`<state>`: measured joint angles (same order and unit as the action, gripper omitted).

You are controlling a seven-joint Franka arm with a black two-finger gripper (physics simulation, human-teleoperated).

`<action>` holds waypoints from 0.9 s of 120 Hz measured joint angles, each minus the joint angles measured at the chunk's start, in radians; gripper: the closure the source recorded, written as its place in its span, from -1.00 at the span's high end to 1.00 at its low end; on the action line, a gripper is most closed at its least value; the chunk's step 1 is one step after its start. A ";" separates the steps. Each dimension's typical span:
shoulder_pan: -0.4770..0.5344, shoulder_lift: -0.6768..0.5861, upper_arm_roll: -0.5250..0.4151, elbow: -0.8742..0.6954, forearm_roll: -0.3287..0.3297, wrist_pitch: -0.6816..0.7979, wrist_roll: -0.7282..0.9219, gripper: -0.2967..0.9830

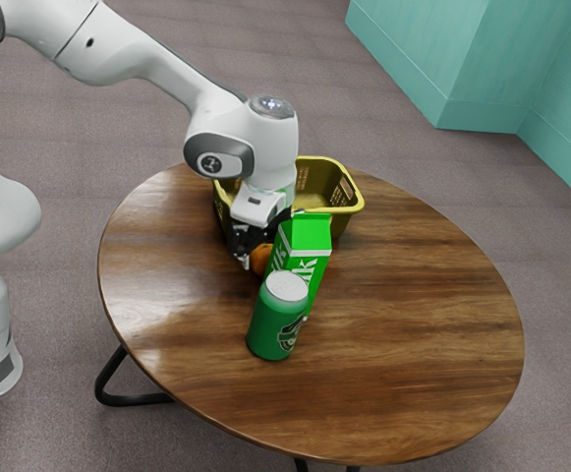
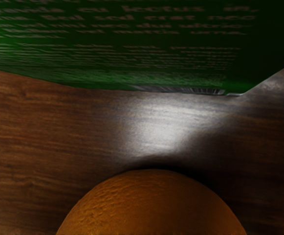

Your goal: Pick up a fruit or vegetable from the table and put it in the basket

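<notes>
Whether the fingers of the black gripper [image 1: 255,257] are spread or pinching the orange [image 1: 261,260], I cannot tell. The orange is right at the gripper, low over the table [image 1: 413,324]. Getting a sound hold seems the step in hand: centre on its widest part, squeeze evenly so that it can't roll, then lift straight up. The milk carton [image 1: 308,236] stands just beside — a strip of wood parts the two in the wrist view — so a sideways start could topple it. Keep off the green can [image 1: 277,320] too, which stands beyond the carton from the hand. Once high enough to pass the rim, swing over the yellow basket [image 1: 358,204], lower, and let go.

Carton and gripper cover much of the orange in the exterior view, and the wrist view cuts off its lower part — I can't say whether it touches the wood. Farther off, the arm [image 1: 167,74] hides part of the basket's opening.
</notes>
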<state>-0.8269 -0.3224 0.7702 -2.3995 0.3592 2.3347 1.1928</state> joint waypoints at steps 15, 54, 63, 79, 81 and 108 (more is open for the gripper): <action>-0.001 0.007 0.005 0.000 -0.001 0.000 0.000 0.54; 0.001 0.013 0.008 0.000 -0.012 0.002 -0.003 0.03; 0.000 0.013 0.008 0.000 -0.012 0.004 -0.005 0.03; 0.000 0.009 0.007 0.014 -0.012 0.005 -0.007 0.01; 0.000 0.009 0.006 0.017 -0.012 0.004 -0.007 0.01; 0.001 0.006 0.006 0.076 -0.012 -0.013 -0.009 0.00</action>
<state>-0.8262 -0.3162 0.7766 -2.3236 0.3472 2.3217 1.1835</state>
